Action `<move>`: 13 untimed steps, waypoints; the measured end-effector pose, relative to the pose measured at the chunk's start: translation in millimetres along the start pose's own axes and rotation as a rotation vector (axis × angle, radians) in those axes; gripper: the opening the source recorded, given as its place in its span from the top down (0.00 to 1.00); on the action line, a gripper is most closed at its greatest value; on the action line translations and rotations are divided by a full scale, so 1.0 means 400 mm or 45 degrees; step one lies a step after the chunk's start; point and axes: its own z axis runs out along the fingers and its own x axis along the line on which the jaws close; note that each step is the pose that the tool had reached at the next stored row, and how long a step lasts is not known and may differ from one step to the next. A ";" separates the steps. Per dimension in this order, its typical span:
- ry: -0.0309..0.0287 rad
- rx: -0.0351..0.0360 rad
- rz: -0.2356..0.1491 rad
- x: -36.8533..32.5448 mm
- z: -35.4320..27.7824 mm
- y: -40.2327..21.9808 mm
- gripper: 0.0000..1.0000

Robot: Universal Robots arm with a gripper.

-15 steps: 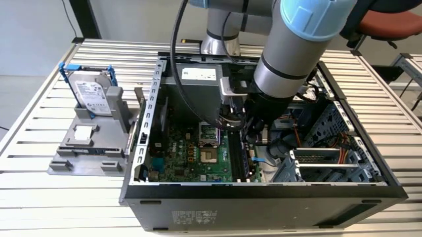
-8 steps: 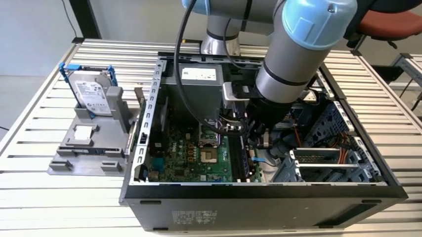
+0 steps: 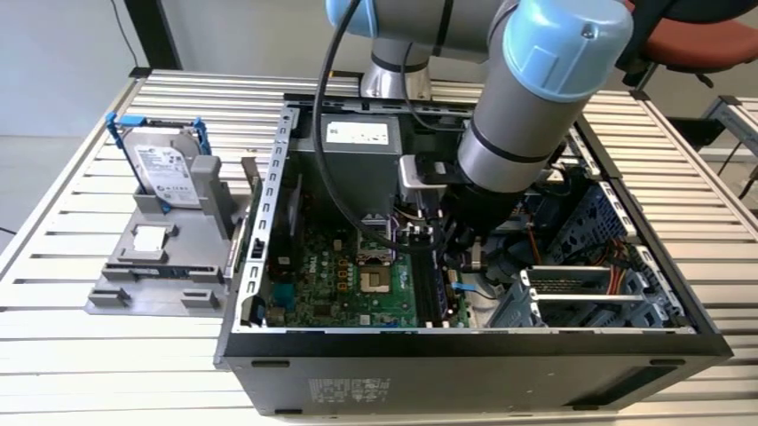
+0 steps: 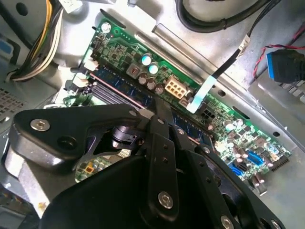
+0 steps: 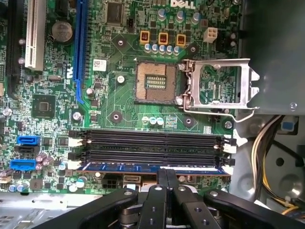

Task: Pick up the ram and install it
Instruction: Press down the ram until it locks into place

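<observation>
The ram (image 5: 119, 167) is a thin blue-green strip standing in the memory slot closest to the motherboard's edge, beside the empty black slots (image 5: 143, 143). In the second wrist view the ram (image 4: 121, 81) shows its row of dark chips running away from the fingers. My gripper (image 5: 167, 172) has its two black fingers pressed together on the ram's upper edge near the middle of its length, as the second wrist view also shows at the gripper (image 4: 159, 107). In the exterior view the gripper (image 3: 456, 253) is down inside the open computer case (image 3: 255, 248).
The green motherboard (image 3: 343, 275) carries an open CPU socket (image 5: 151, 82) with its metal latch frame (image 5: 219, 88) lifted. Yellow and black cable bundles (image 4: 38, 43) hang near the case wall. A silver hard drive in a blue frame (image 3: 160, 169) stands on a grey fixture outside the case.
</observation>
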 end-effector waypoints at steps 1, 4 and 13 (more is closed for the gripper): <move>0.0003 0.0000 0.000 0.001 0.005 -0.001 1.00; 0.0039 -0.0008 0.000 0.000 0.014 -0.002 1.00; -0.0019 0.0010 0.000 -0.005 -0.059 0.002 1.00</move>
